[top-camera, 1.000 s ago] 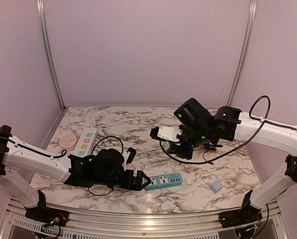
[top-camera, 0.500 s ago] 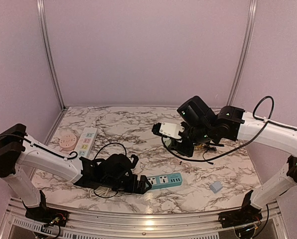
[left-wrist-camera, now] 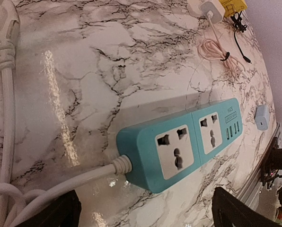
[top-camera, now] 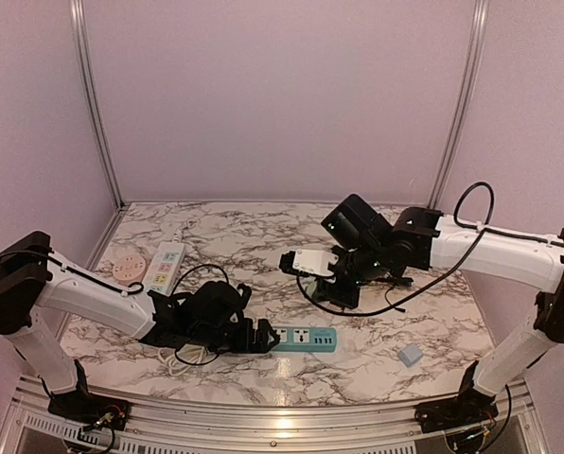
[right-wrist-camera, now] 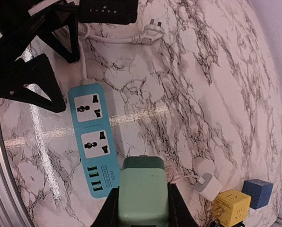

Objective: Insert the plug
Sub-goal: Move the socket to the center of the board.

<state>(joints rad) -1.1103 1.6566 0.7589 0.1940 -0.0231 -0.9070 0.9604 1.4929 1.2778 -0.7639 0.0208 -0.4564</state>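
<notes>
The left gripper (top-camera: 262,338) lies low on the marble table (top-camera: 433,312), its jaws spread as wide as they go and holding nothing. The cord end of the teal power strip (top-camera: 304,338) sits just ahead of them, and since a second ago the strip has swung from a slant to nearly level, a little further left. The right gripper (right-wrist-camera: 143,213) stays clamped on the pale green plug adapter (top-camera: 308,260), which is in the air apart from the strip, seemingly above its USB end, and now further left and lower.
</notes>
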